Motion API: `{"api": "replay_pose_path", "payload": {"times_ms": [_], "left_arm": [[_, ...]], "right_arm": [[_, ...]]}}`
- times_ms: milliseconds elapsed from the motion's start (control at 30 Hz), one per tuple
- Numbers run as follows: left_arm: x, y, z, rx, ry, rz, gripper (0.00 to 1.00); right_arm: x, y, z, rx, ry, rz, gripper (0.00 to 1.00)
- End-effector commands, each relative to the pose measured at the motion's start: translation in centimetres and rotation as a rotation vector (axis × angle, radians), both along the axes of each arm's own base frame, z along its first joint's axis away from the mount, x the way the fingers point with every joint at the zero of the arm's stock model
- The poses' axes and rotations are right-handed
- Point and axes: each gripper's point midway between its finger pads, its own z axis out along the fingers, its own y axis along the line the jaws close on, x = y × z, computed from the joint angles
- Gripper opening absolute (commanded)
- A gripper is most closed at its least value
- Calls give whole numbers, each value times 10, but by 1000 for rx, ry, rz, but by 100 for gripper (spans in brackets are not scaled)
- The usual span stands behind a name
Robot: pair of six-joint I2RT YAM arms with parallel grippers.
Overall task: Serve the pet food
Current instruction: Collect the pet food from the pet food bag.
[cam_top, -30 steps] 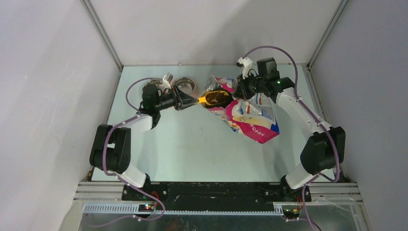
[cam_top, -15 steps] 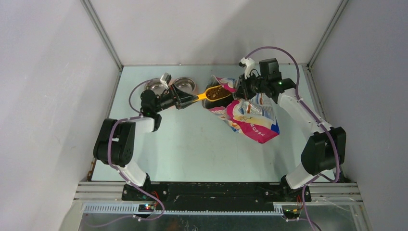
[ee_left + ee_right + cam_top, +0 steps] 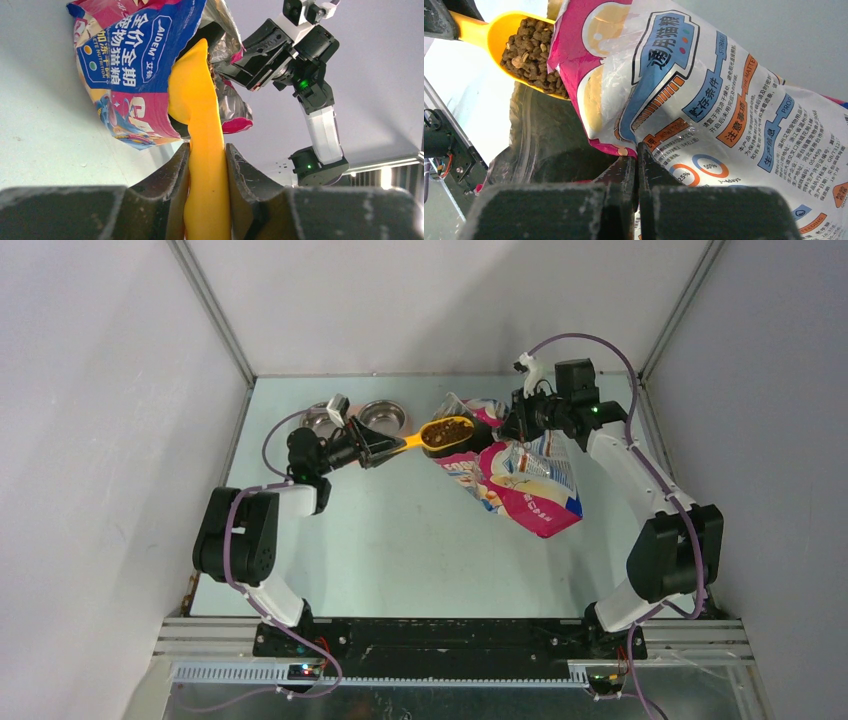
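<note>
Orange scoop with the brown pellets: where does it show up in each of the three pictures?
Top external: scoop at upper centre, left of the cat food bag.
Left wrist: scoop rising from bottom centre.
Right wrist: scoop top left, holding kibble.
Shared landmark: the cat food bag.

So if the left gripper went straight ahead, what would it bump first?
Most likely the glossy blue-and-pink cat food bag, whose open mouth the left gripper's orange plastic scoop reaches; depth is unclear.
</note>
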Motion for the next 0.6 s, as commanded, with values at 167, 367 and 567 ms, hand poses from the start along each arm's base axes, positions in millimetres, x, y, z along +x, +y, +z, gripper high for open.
{"api": "replay_pose_path", "payload": {"times_ms": [167,367,567], "left_arm": [[-11,7,42,-62,-129,-15,0],[-10,12,45,-46,-152,5,0],[-5,22,48,-36,-164,34,0]], "right_arm": [[18,-28,-22,-83,21,-104,0],[19,-30,-27,-91,29,-103,0],[22,-33,-32,-107,32,-110,0]]}}
